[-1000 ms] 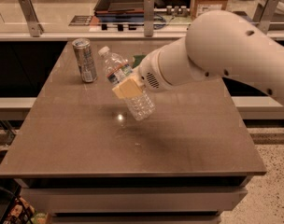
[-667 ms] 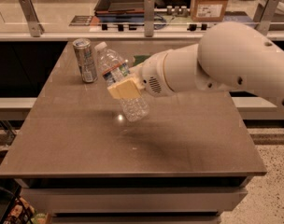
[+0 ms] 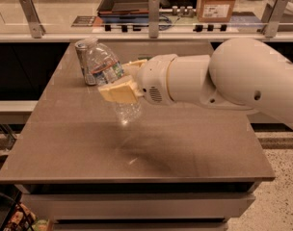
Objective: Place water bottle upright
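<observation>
Water bottle (image 3: 104,64) tilted, cap toward back-left corner | gripper (image 3: 120,79) squeezed tight on it | silver can (image 3: 81,59) just behind, near back edge

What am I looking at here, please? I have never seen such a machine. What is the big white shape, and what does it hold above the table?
The big white shape is the arm of a mobile robot, reaching in from the right. There is only one camera view, and it looks down on the brown table from the front. At the end of the arm is the gripper. Its two tan fingers are closed on a clear water bottle. The bottle is tilted, with its white cap toward the upper left, so it is not yet upright. Behind it, a silver drink can stands upright on the table. A cardboard box stands in the background.
</observation>
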Controlling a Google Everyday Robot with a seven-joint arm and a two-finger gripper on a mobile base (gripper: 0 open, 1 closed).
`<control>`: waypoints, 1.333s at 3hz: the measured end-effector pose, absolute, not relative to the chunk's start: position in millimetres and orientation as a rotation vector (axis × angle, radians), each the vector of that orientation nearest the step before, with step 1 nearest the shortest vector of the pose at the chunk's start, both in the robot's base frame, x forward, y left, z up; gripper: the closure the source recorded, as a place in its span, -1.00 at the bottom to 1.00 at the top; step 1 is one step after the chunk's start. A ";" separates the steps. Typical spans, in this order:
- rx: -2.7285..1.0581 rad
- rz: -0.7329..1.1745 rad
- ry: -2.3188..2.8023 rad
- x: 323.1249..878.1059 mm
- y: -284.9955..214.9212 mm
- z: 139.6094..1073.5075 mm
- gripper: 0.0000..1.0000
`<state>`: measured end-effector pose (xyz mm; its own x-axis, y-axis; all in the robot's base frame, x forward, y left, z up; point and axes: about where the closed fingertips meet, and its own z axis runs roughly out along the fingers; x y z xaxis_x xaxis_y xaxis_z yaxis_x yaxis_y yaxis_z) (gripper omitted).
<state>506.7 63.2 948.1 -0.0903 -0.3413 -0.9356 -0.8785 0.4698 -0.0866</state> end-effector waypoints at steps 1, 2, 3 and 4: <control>-1.059 0.654 1.605 512.7 76.3 948.3 1.00; -1.043 0.676 1.588 521.2 89.2 942.6 1.00; -1.017 0.715 1.567 528.7 98.7 934.5 1.00; -0.972 0.751 1.530 533.1 102.5 926.8 1.00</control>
